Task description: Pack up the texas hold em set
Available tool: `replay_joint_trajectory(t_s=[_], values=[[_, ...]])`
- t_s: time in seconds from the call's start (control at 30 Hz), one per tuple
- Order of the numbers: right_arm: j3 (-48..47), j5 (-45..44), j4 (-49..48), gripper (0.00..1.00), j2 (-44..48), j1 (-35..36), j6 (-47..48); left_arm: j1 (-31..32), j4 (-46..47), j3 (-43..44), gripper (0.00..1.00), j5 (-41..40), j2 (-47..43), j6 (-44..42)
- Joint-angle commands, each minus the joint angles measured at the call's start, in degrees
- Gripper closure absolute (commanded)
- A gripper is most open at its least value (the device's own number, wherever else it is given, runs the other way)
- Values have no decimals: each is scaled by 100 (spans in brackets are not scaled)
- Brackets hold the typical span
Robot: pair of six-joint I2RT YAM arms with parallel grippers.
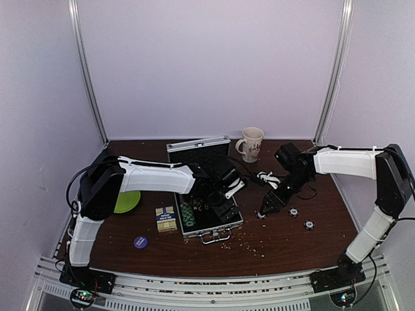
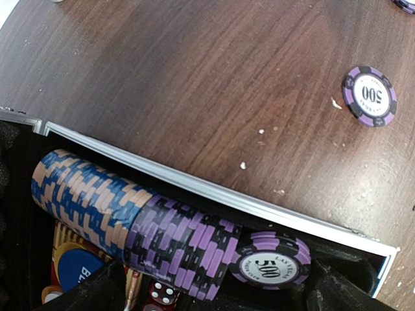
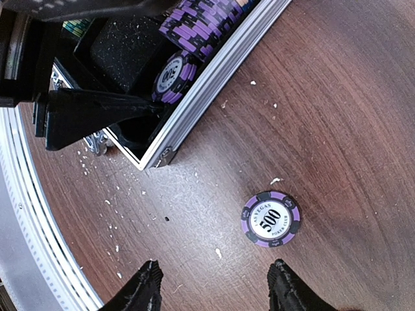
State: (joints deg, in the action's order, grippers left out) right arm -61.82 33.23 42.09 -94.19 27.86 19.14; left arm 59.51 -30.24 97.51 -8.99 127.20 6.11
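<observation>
On the counter (image 1: 285, 249), mid-field, the silver case (image 1: 194, 228) lies open, with its lid (image 1: 198, 148) up at the back. The left arm reaches rightward from its base, forearm about level, and the left tool (image 1: 225, 194) hangs over the case's right half. Its fingers (image 2: 91, 291) are spread wide, pinching nothing. Below them one chip row (image 2: 130, 214) lies in its slot, blue-tan then purple, a 500 face at the end.

The right arm folds in from the right, elbow high, with the right tool (image 3: 214, 285) pointing down just right of the case. It is spread and empty, and one purple chip (image 3: 270, 219) lies flat just ahead of the tips.

Counts:
- one case
- three loose chips (image 1: 293, 212) right of it
- one green row (image 1: 188, 214) inside
- at least two red dice (image 2: 162, 295)
- one deck box (image 1: 166, 219) just beside the case's left edge
- one round button (image 1: 140, 241), front left
- one green plate (image 1: 130, 202), partly under the left arm
- one mug (image 1: 251, 144), back right
</observation>
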Motion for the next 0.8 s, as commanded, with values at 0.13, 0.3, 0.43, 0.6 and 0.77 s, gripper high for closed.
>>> replay_joint_trajectory(t_s=[0.13, 0.3, 0.43, 0.6, 0.77], values=[[-97, 69, 61, 44, -64, -25, 46, -289, -3, 395, 4, -883, 396, 455], [-105, 61, 65, 44, -64, -26, 38, -290, -136, 667, 2, -743, 609, 647], [-88, 53, 65, 44, -25, -34, 38, -290, 0, 382, 3, -990, 306, 1006], [-97, 73, 61, 44, -24, -43, 33, -290, 314, -225, 6, -1253, -277, 1183], [-111, 87, 71, 44, -41, -49, 38, -290, 438, -439, 8, -1357, -550, 1202]])
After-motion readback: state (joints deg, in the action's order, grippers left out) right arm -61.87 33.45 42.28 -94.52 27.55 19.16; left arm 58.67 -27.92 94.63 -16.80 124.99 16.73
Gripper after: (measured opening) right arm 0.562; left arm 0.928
